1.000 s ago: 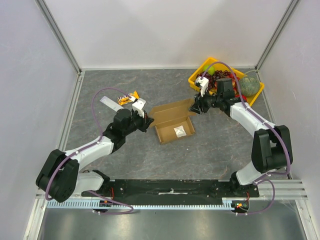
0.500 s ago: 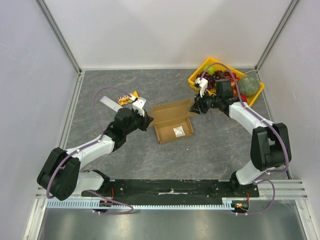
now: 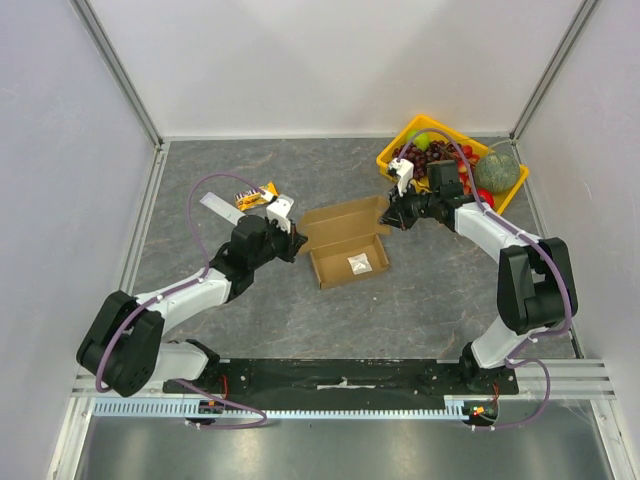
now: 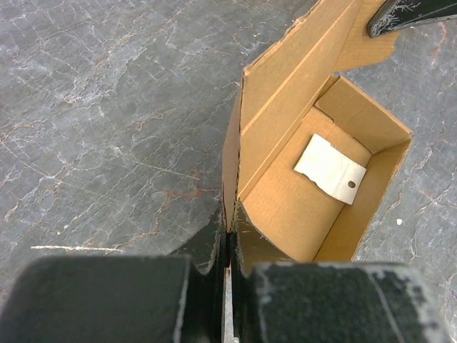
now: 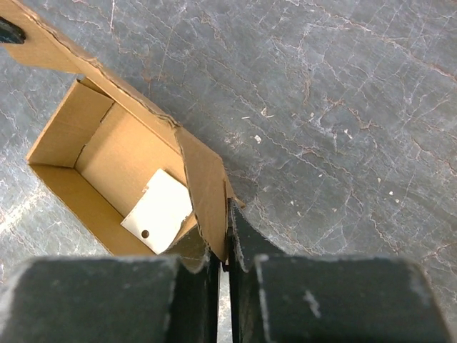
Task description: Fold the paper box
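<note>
My left claw (image 4: 227, 236) stays clamped on the left wall of the box (image 3: 345, 250); my right claw (image 5: 224, 246) is closing onto its right flap. The box has not shifted: mid-bench (image 3: 430, 300), between my arms, brown cardboard, open-topped, lid thrown back, white slip (image 3: 360, 263) inside

Item one on my screen: a brown corrugated cardboard box (image 5: 100, 153), rectangular and open-topped, lying left of centre. Item two: a white paper slip (image 5: 158, 211) with one small punched hole, flat on the box floor. Item three: my right gripper (image 5: 223, 250), its black fingers pinched together on the box's near side flap (image 5: 203, 186). Item four: a grey veined stone-look tabletop (image 5: 343, 107) beneath everything.
</note>
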Robot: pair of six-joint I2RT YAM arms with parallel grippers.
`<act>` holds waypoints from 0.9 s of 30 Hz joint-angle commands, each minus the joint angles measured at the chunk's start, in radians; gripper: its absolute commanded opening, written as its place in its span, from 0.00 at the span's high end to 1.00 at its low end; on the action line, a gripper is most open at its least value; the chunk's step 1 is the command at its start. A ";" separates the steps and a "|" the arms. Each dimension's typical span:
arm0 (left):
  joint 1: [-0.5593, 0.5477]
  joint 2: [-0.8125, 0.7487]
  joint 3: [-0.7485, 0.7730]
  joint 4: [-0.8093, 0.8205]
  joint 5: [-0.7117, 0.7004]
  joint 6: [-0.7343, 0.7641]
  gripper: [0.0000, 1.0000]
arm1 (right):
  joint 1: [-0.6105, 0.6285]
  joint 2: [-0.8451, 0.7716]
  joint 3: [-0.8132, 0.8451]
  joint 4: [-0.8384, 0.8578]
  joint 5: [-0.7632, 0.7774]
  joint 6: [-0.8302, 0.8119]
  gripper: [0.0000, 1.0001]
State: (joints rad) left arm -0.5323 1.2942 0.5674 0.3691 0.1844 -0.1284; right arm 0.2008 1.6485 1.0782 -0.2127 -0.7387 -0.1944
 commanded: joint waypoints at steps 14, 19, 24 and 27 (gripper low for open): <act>-0.003 -0.003 0.080 0.033 -0.171 -0.114 0.94 | 0.118 -0.145 -0.107 0.268 0.196 0.241 1.00; -0.044 0.014 0.106 0.022 -0.264 -0.122 0.94 | 0.146 -0.196 -0.170 0.377 0.246 0.334 1.00; -0.107 0.045 0.137 0.014 -0.365 -0.122 0.91 | 0.212 -0.225 -0.199 0.415 0.360 0.394 1.00; -0.147 0.060 0.149 0.017 -0.419 -0.111 0.89 | 0.256 -0.231 -0.204 0.417 0.442 0.411 1.00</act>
State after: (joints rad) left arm -0.6155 1.3308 0.6632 0.3508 -0.1860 -0.2070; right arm 0.3828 1.4593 0.8764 0.0990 -0.3630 0.1379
